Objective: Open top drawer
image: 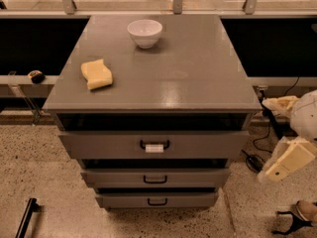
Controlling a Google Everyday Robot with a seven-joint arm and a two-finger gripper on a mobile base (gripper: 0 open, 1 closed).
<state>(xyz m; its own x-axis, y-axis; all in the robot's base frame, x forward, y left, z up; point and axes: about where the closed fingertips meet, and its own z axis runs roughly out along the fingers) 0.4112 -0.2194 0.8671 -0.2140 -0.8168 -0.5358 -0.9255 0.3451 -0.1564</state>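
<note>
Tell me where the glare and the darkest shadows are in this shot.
Camera view: soft glare on the cabinet top near its front edge; deep shadow in the gap above the top drawer and between the lower drawers; the end effector sits well lit at the right edge.

Grey top drawer point(99, 145), black handle point(154, 143), white tag point(154, 148); yellow sponge point(97, 74), white bowl point(144, 32) on grey table point(193, 73); dark tool point(290, 222) near right.
</note>
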